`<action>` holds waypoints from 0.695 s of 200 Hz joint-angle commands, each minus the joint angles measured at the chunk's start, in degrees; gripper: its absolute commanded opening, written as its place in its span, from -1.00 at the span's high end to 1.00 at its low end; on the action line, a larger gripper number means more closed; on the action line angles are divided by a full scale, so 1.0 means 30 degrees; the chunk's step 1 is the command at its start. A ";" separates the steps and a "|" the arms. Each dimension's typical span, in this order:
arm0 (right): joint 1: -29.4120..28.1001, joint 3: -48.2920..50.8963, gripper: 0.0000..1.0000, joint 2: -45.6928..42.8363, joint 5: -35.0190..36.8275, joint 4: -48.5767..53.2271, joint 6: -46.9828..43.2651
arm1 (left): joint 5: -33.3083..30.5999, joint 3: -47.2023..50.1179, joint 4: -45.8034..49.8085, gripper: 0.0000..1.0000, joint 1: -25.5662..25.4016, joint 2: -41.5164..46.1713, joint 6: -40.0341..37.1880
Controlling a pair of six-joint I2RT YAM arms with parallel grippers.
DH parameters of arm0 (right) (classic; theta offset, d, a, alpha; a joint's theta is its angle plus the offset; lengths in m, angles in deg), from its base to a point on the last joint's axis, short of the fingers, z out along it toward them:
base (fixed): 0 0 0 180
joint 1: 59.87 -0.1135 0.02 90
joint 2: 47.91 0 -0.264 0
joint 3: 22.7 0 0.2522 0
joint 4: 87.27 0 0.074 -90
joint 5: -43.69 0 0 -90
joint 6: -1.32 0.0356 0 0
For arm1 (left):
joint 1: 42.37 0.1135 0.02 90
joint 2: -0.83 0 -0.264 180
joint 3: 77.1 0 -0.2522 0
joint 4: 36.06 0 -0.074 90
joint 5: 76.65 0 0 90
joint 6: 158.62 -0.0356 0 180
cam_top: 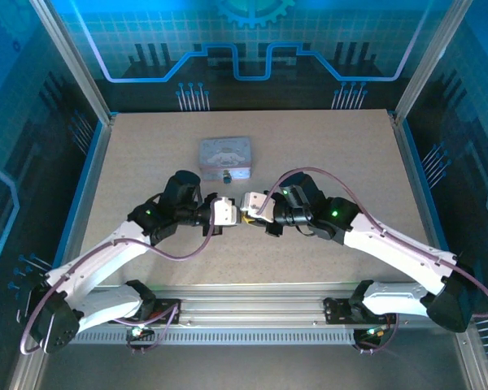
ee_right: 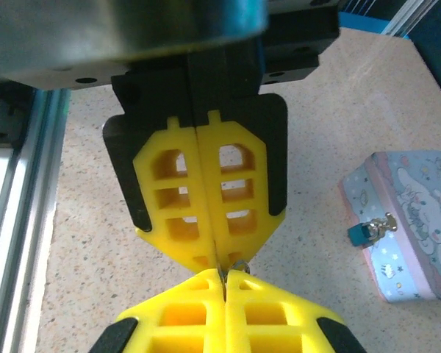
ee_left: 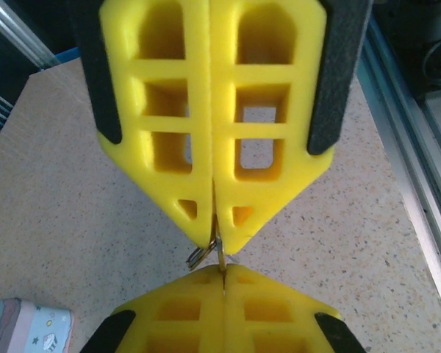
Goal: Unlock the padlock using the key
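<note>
Meeting tip to tip over the middle of the speckled tabletop [cam_top: 325,154], just short of the pale cartoon-printed tin [cam_top: 224,154] toward the far side. Showed the left gripper [cam_top: 228,211] and the right gripper [cam_top: 248,209] nose to nose, yellow fingers [ee_left: 169,147] almost touching, in what looked like a handover ahead of the unlocking itself.

Demanded, on that reading, patience: no letting go on one side until the other had a square, firm pinch. Also called for no twisting while both held, and for enough blade left proud of the fingers to reach the keyhole afterwards.

Showed the left gripper pressed together with no gap between its fingers, and the right gripper likewise closed tight.

Found the padlock [ee_right: 361,233], a small blue body with a silvery shackle, hanging on the front of the tin. Sat well apart from both grippers, with nothing touching it and the unlocking apparently not yet begun.

Caught the key [ee_left: 222,259], a thin sliver of metal, bridging the two sets of fingertips and seemingly pinched at both ends. Had a small ring [ee_left: 197,255] dangling free beside it. Could not make out which end of the key pointed which way.
</note>
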 commanded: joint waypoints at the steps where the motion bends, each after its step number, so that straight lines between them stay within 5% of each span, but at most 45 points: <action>1: 0.0006 0.1012 1.00 -0.0279 0.1661 -0.1644 -0.0441 | -0.0156 0.0706 -0.1674 0.61 -0.0148 0.1473 0.2361; 24: -0.0047 0.2411 1.00 -0.0999 0.2401 -0.4469 -0.0452 | -0.2868 0.1375 -0.3383 0.29 -0.0103 0.2828 0.7038; 61: -0.0212 0.4771 1.00 -0.1311 0.3217 -0.8805 -0.0935 | -0.9637 0.0362 -0.1232 0.15 0.0618 0.3676 1.8455; 88: -0.0239 0.5431 1.00 -0.0847 0.2944 -1.1199 -0.1134 | -0.8361 0.0723 -0.0852 0.27 0.2365 0.3329 2.6811; 139: -0.0236 0.5613 1.00 0.0261 0.1683 -1.3380 -0.1374 | -0.6242 0.2574 -0.4165 0.29 0.2808 0.2489 3.6507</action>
